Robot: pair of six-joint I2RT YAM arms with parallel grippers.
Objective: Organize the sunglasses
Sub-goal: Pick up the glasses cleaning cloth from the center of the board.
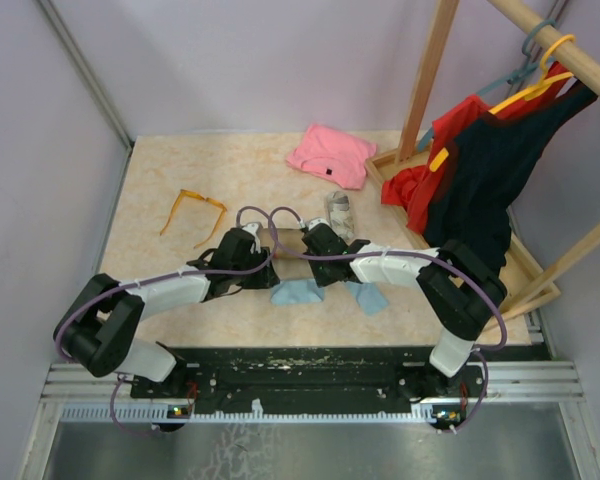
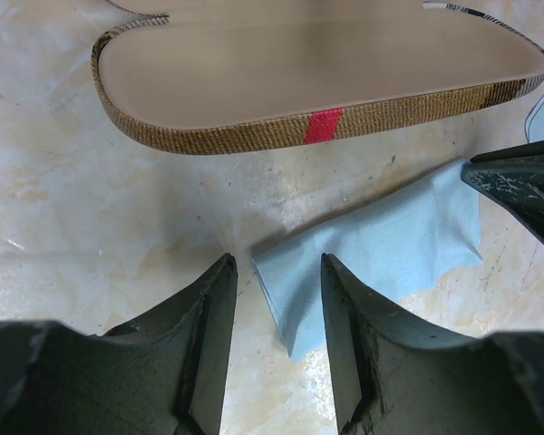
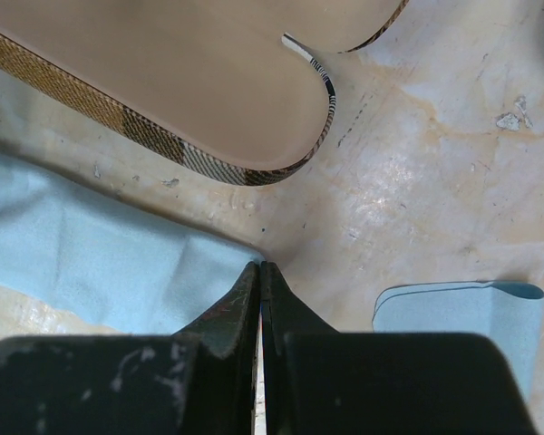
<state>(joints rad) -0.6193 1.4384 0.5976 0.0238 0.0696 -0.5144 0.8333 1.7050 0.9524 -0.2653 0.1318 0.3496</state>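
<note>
The orange-framed sunglasses (image 1: 192, 212) lie open on the table at the far left, apart from both arms. A light blue cloth (image 1: 298, 293) lies between the two grippers. My left gripper (image 2: 278, 263) (image 1: 277, 288) is open and low over the table, with the near corner of the cloth (image 2: 381, 249) between its fingers. My right gripper (image 3: 261, 265) (image 1: 318, 282) is shut, its tips pinching the opposite corner of that cloth (image 3: 91, 254). Just beyond the cloth lies an open brown woven case (image 2: 326, 63) (image 3: 163, 63) (image 1: 286, 239); its inside is bare.
A second light blue cloth (image 3: 458, 317) (image 1: 368, 297) lies right of the right gripper. A grey-patterned case (image 1: 340, 214) sits behind it. A pink folded garment (image 1: 330, 155) lies at the back. A wooden rack (image 1: 435, 70) with hanging red and dark clothes (image 1: 480, 170) stands at the right.
</note>
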